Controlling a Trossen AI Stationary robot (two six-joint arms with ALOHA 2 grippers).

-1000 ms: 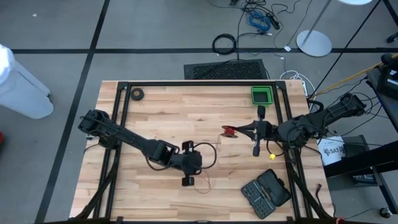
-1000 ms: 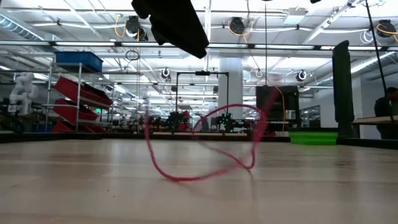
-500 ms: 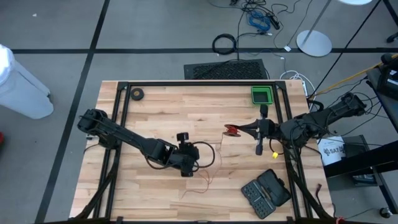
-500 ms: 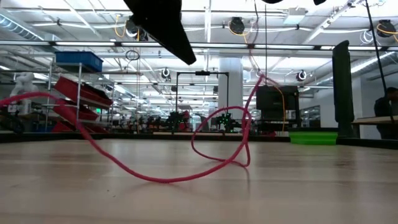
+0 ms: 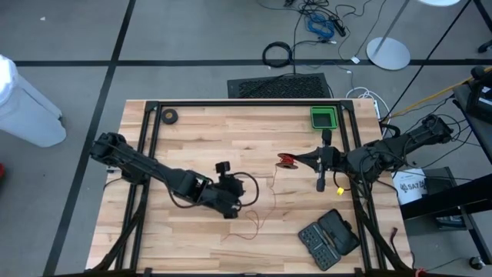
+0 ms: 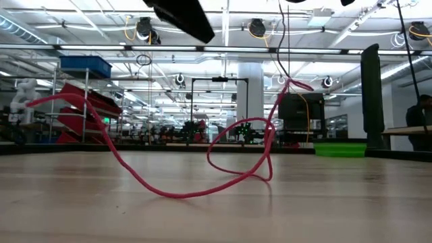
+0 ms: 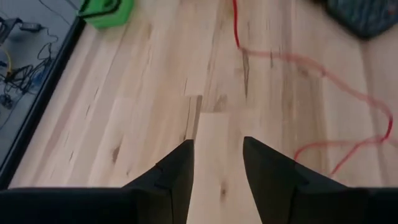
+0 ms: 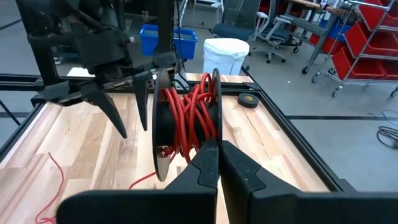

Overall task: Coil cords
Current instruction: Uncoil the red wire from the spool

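The thin red cord point(image 5: 270, 188) runs down from its black reel point(image 5: 286, 161) and trails loosely over the wood toward the near edge. In the low view it lies as a slack loop point(image 6: 236, 172), with one stretch arching up off the table point(image 6: 74, 101). My right gripper point(image 5: 304, 160) is shut on the reel point(image 8: 186, 118), which has several turns of cord wound on it. My left gripper point(image 5: 238, 196) hovers open above the table left of the reel, pointing slantwise down toward the table's right; nothing is between its fingers point(image 7: 217, 143). My right gripper pinches the edge of one of the reel's thin black flanges point(image 8: 215, 127) between its two fingers. The fingers come level from the table's right side. The reel is lifted clear of the table with its flanges upright, and the cord hangs slack from it.
A green bin point(image 5: 323, 117) stands at the far right, a small black ring-shaped roll point(image 5: 169, 117) at the far left, and an open black case point(image 5: 329, 237) at the near right. Black frame rails point(image 5: 231, 103) border the table.
My left gripper has risen a little, rolled at the wrist and turned slightly, still pointing toward the table's right. The loose cord has spread from a narrow standing loop into a long low arc, one stretch now arching up.
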